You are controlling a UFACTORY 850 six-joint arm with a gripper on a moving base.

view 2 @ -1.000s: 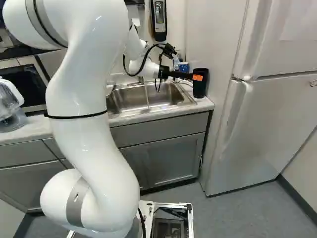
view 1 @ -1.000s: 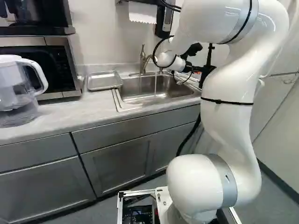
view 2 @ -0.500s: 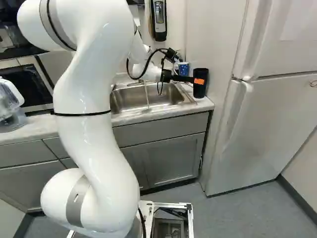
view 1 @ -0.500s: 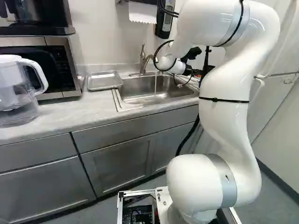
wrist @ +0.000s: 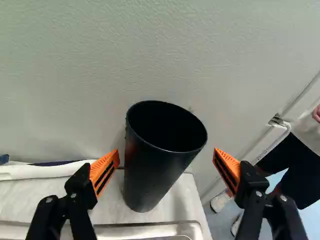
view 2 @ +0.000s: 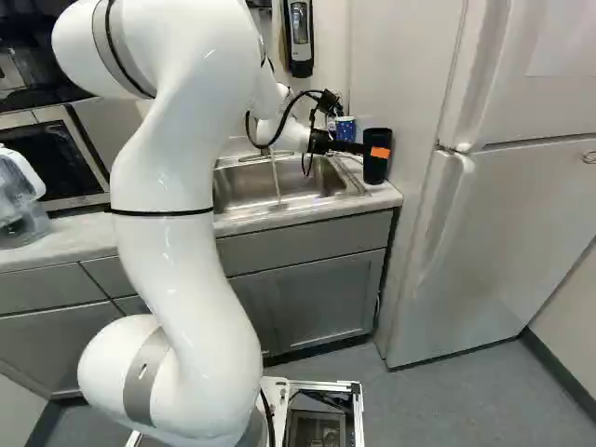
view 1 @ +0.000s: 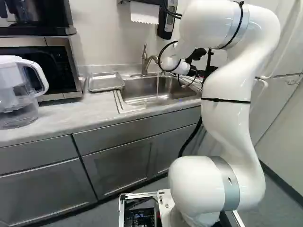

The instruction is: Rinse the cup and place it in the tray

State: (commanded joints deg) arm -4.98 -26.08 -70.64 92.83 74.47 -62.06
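On the pale counter, near the wall, stands the black cup, the gripper holding its fingers spread around it. Water runs into the sink; the tray lies beyond.

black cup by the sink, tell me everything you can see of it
The black cup is a tall, handleless-looking cylinder with a thin round rim, open at the top. Its smooth, dull surface could be plastic or coated metal; the inside is too dark to show any contents. It stands upright on the counter, beside the sink. The open end effector has one finger on either side of it, without gripping it.
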